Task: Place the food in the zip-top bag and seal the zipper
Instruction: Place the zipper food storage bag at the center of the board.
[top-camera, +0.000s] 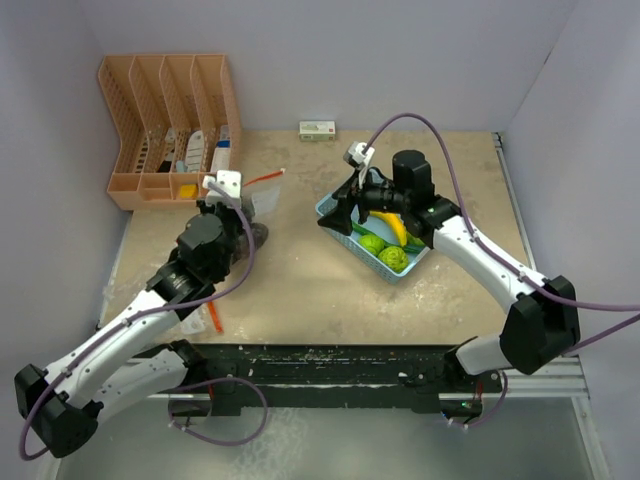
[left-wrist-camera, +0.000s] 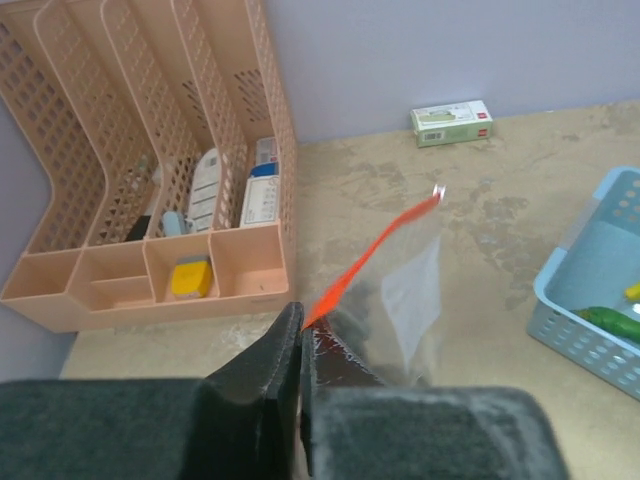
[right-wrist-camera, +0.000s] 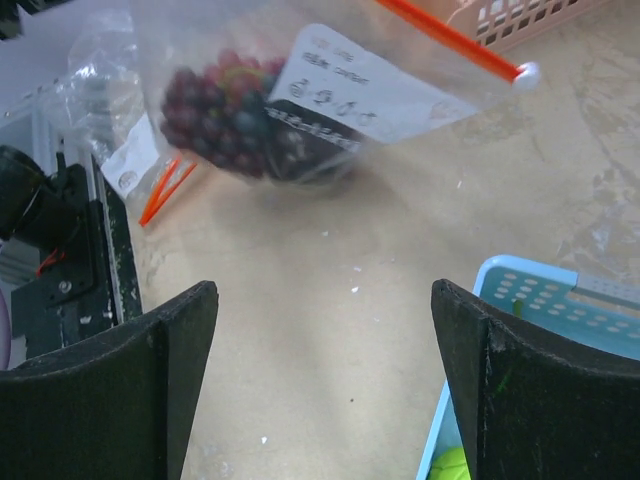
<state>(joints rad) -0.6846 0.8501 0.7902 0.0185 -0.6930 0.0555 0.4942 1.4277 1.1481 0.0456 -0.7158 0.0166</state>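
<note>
Top external view shows the left arm (top-camera: 130, 320) reaching to the left-middle of the bench (top-camera: 300, 290). There the left jaws are pressed together on the edge of the zip-top bag (top-camera: 262, 200), just below its orange zipper strip (top-camera: 266, 177). In the left wrist view the two dark jaws meet with no gap between them. The clear film and the near end of the orange strip are caught there, and the strip runs up and away to a small white slider (left-wrist-camera: 437, 190).

Right wrist view shows the dark red-purple grape bunch (right-wrist-camera: 215, 110) inside the bag, low in it and hanging clear of the bench, beside a white printed label (right-wrist-camera: 355, 85). The right jaws are spread wide with nothing between them. They hang over bare bench between the bag and the light-blue basket (top-camera: 405, 272), close to the basket's left corner, at the end of the right arm (top-camera: 490, 265).

The rest of the food is in the basket: the yellow banana (top-camera: 392, 228), two bumpy lime-green round fruits (top-camera: 373, 243) just beside it, and the long green vegetable (left-wrist-camera: 610, 322) along the basket floor.

A peach mesh organizer (top-camera: 165, 120) stands at the far left corner, well apart from the basket. A small green-and-white box (top-camera: 317, 130) lies against the far wall, and a short orange strip (top-camera: 214, 318) lies on the bench beside the left arm
</note>
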